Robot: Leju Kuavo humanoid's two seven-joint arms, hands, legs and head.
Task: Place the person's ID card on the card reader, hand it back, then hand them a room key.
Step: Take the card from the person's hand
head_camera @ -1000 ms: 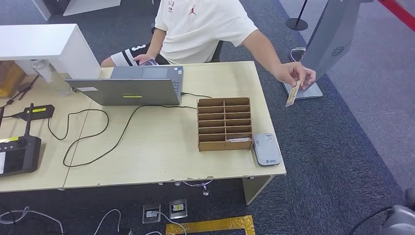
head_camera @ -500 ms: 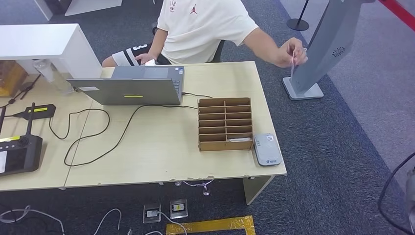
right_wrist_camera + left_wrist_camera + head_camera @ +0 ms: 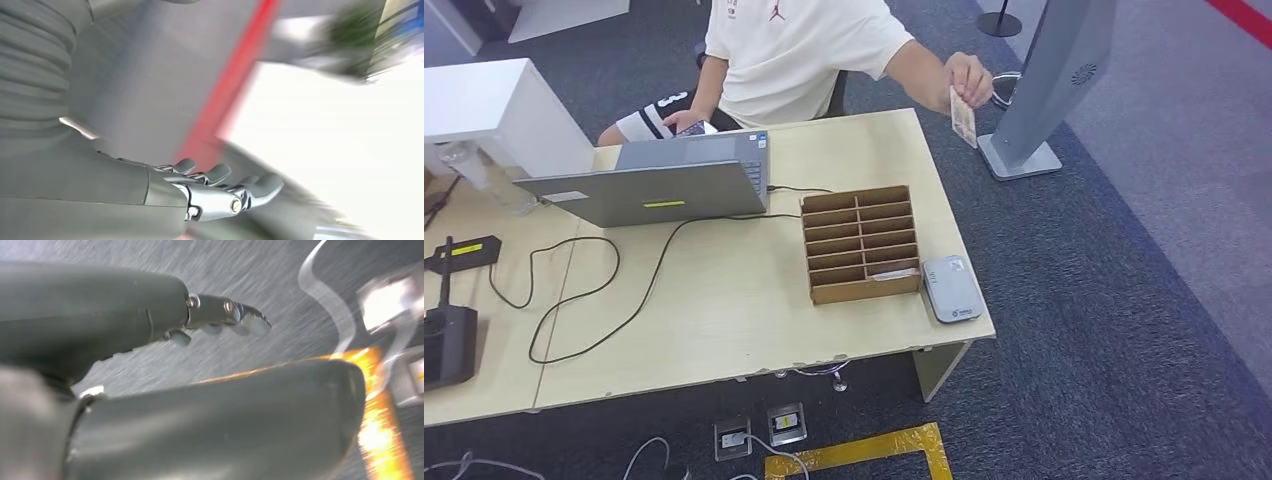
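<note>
Person's hand (image 3: 969,76) holds the ID card (image 3: 963,116) beyond the desk's (image 3: 724,300) far corner, so the empty right hand (image 3: 220,192), fingers apart like the left hand (image 3: 225,315), should reach there and pinch its lower edge.

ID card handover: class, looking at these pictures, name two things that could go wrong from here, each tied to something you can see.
1. The person's hand holds the ID card in the air beyond the desk's far corner; a transfer there could drop it onto the carpet.
2. The card reader sits at the desk's near right edge, beside the wooden organiser; a careless reach might nudge it off.
</note>
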